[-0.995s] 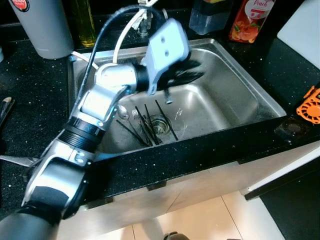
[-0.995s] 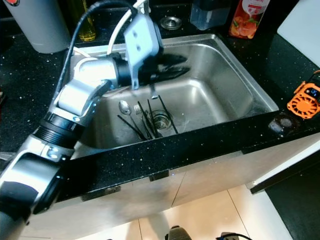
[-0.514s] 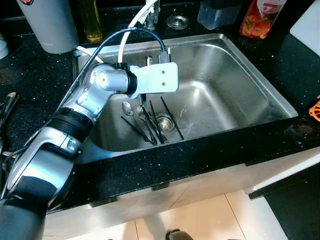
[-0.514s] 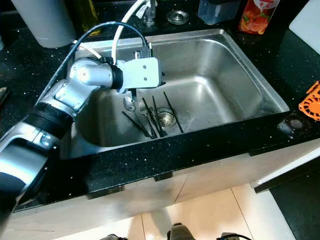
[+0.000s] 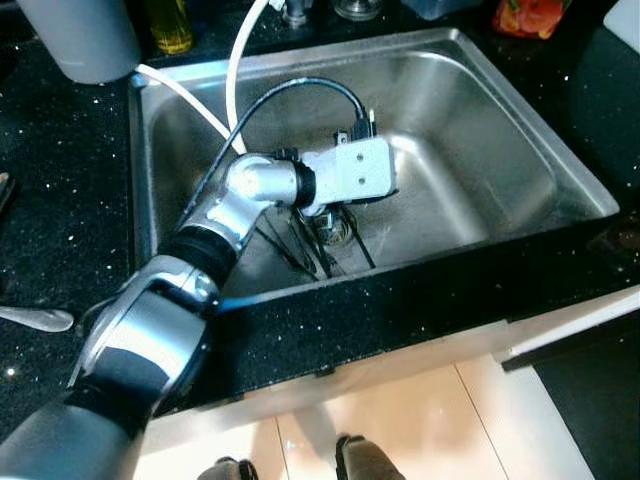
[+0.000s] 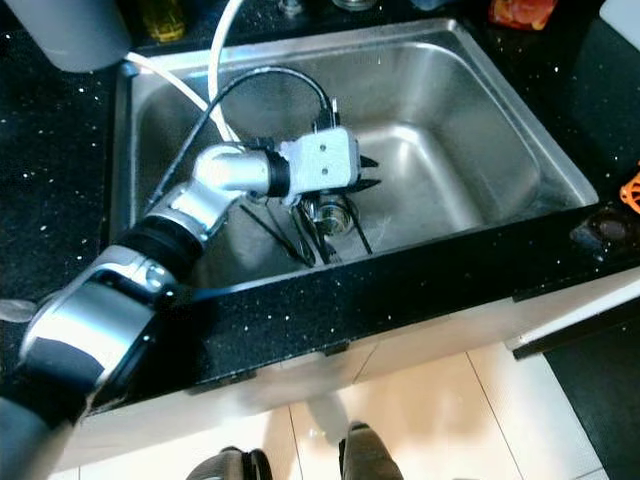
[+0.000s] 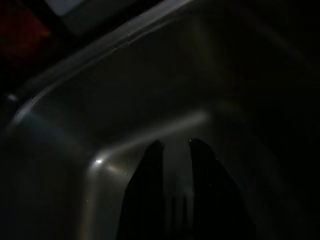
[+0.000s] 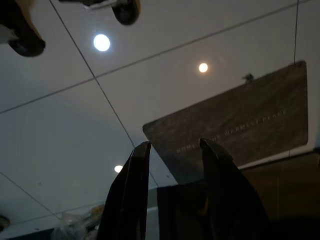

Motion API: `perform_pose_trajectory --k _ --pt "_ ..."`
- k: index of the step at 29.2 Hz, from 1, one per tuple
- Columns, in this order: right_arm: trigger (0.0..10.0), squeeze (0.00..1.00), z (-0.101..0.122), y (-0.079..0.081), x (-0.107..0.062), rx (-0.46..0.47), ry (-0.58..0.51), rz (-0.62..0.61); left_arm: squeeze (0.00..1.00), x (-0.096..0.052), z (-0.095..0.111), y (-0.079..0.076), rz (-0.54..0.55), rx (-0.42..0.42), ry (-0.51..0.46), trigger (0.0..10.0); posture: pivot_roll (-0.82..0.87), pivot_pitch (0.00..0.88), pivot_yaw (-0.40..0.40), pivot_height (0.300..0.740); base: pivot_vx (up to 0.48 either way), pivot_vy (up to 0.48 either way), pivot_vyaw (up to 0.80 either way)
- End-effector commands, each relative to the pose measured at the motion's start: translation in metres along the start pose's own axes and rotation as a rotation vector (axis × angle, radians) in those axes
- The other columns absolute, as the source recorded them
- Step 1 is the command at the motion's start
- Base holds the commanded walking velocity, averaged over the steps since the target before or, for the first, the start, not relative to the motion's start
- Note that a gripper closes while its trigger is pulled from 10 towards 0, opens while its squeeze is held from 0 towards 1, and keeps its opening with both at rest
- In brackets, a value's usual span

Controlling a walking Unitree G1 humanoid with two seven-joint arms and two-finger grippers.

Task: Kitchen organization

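The left arm is reaching down into the stainless steel sink [image 5: 480, 110], its white wrist housing hanging over the round drain [image 6: 328, 210] at the basin floor. From the head views, the left gripper [image 6: 362, 174] is pointing toward the right side of the basin, its black fingers showing as two short tips set slightly apart beside the housing. The left wrist view is adding what the head views are hiding: a dim, brushed-metal corner of the sink with a soft highlight along its curve, and between the two dark fingers [image 7: 150, 190] the pale tines of a fork [image 7: 179, 207] are faintly showing, but the fingers are parted, so the gripper is apparently not clamping the fork, though the darkness is leaving this unsure. Thin black chopsticks [image 5: 300, 250] are lying crossed on the basin floor around the drain. A white hose [image 5: 232, 70] is curving over the far rim, and a spoon [image 5: 40, 318] is lying on the speckled black countertop [image 5: 60, 200] at the near left. The right gripper [image 8: 171, 150] is pointing down at a white tiled floor, fingers parted and holding nothing, beside a stone-grey panel [image 8: 235, 125] whose lettering is too faint to read.
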State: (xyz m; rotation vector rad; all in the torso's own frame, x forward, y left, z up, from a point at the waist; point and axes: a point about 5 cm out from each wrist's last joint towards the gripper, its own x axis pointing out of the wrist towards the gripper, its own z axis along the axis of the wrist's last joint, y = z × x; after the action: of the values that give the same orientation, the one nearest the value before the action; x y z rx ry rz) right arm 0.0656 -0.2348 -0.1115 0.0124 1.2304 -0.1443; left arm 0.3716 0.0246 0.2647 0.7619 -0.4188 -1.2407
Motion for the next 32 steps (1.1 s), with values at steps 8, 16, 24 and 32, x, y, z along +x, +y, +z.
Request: perform_pose_trajectory --k 8,16,24,32 --pt "10.0 0.0 -0.012 -0.001 -0.002 0.019 0.019 0.003 0.0 -0.002 -0.027 -0.023 -0.175 -0.097 0.12 10.0 -0.12 0.326 0.019 0.74 0.0 0.0 0.0" --pt "10.0 0.0 -0.011 -0.001 -0.002 0.017 0.015 0.001 0.24 -0.009 -0.037 -0.03 -0.214 -0.102 0.168 10.0 -0.12 0.321 0.019 0.74 0.0 0.0 0.0" --pt "10.0 0.0 -0.008 0.001 -0.001 0.015 0.009 0.005 1.0 -0.011 -0.025 -0.011 -0.162 -0.057 0.135 10.0 -0.1 0.293 0.014 0.74 0.0 0.0 0.0" --pt "10.0 0.0 0.011 0.011 0.003 0.018 -0.021 0.022 0.0 -0.029 0.017 0.035 -0.088 0.071 -0.02 10.0 -0.07 0.234 0.016 0.74 0.0 0.0 0.0"
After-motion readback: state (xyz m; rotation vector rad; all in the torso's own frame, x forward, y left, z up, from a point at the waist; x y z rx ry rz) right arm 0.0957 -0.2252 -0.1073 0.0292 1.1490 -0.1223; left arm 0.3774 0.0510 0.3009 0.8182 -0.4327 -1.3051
